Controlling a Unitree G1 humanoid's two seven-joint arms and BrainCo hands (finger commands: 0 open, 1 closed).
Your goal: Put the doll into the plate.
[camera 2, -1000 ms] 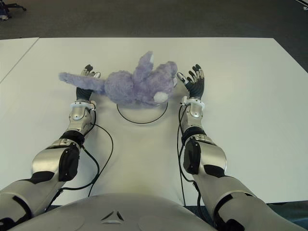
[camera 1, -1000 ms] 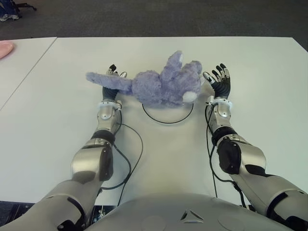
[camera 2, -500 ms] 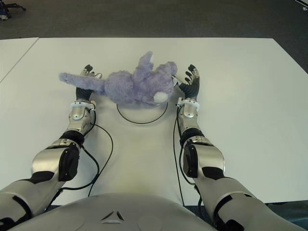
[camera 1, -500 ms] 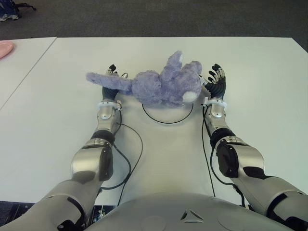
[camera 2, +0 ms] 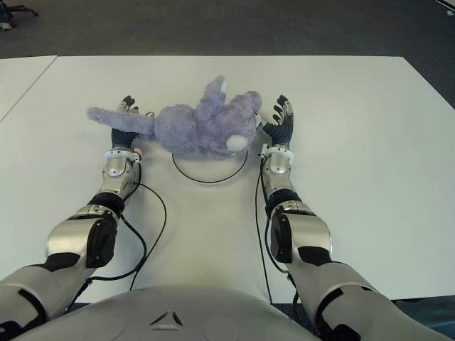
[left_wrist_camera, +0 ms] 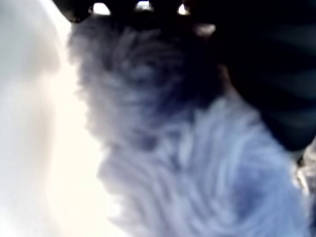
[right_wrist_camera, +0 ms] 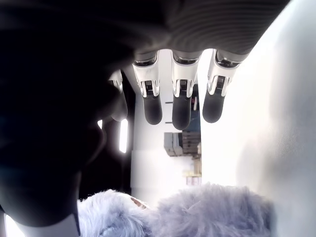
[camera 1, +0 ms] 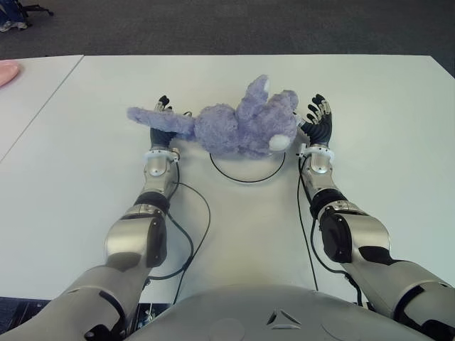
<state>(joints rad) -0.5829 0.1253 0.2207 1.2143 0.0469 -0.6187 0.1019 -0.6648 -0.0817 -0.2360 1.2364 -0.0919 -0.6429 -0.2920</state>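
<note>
We see the doll (camera 1: pixel 238 128), a fluffy lavender plush animal, lying on the white table (camera 1: pixel 370 99) across the far part of the plate (camera 1: pixel 247 169), whose near dark rim shows as an arc just in front of it. Our left hand (camera 1: pixel 163 126) sits under the doll's long limb on the left side, the fur pressed close against it in the left wrist view; those fingers are nearly straight. Our right hand (camera 1: pixel 318 125) stands upright just beside the doll's right end, its fingers (right_wrist_camera: pixel 181 101) straight and slightly apart, clamped on nothing.
</note>
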